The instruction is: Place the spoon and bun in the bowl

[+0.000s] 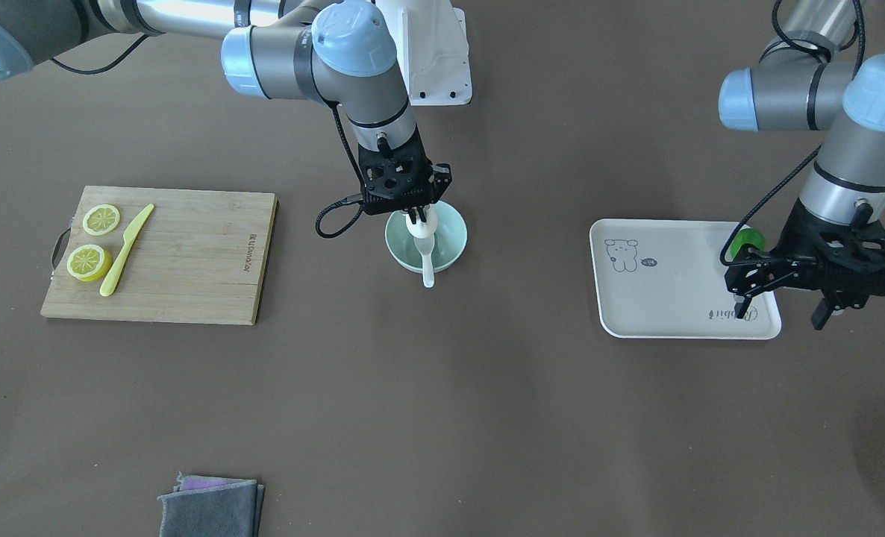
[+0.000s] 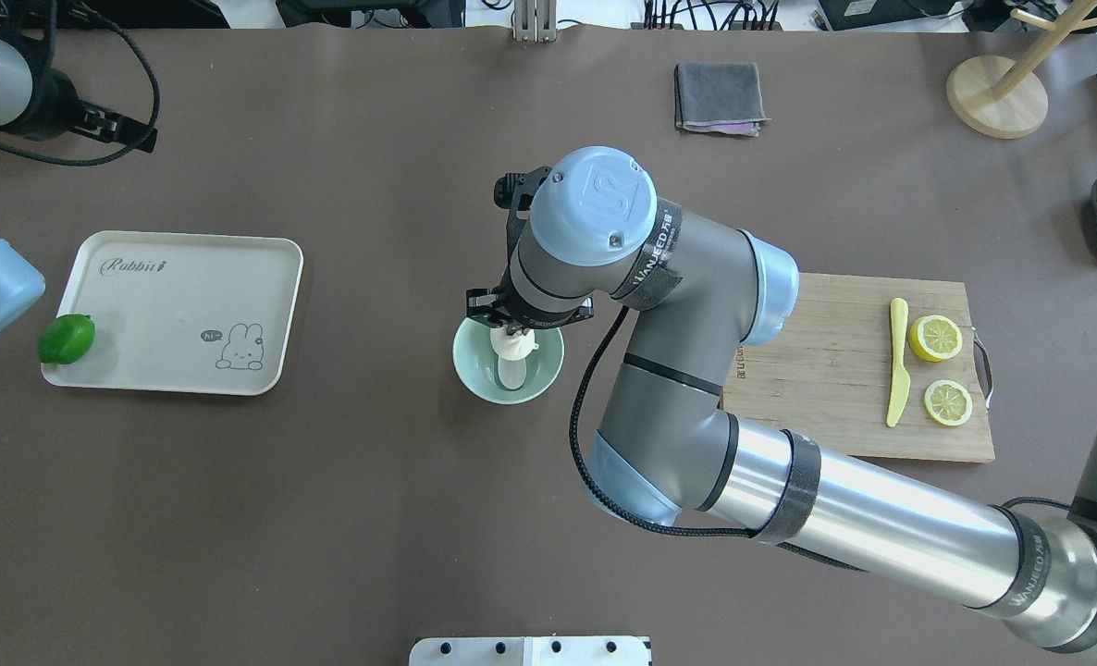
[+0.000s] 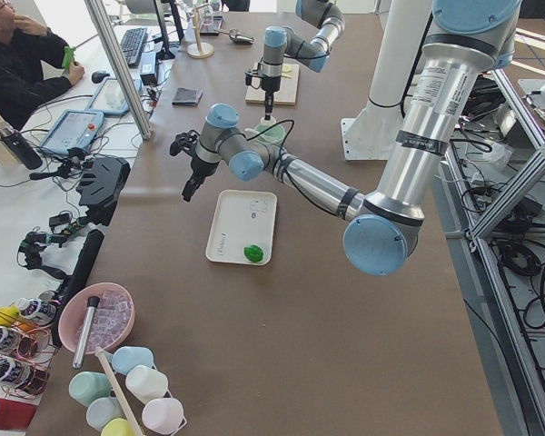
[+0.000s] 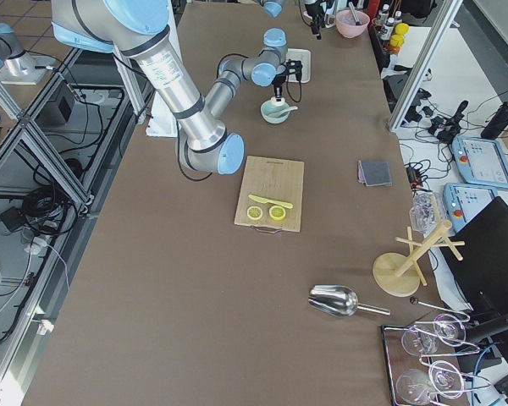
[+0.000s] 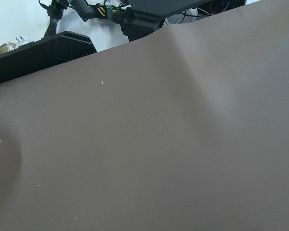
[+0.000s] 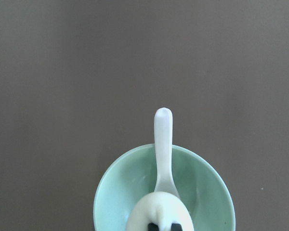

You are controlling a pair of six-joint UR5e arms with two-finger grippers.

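The bun [image 6: 159,211] sits clamped in the right gripper [image 1: 421,216] over the bowl [image 6: 209,192].

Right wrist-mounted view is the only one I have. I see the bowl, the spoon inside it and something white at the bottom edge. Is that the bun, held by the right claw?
Observer: Yes, it seems so. In the front-facing view the right claw has its fingers closed on the bun, over the bowl.
Operator: And where is the left claw?
Observer: The left claw hangs open and empty, raised near the tray.
Operator: Is anything lying on that tray?
Observer: Only a green lime, close to one edge.
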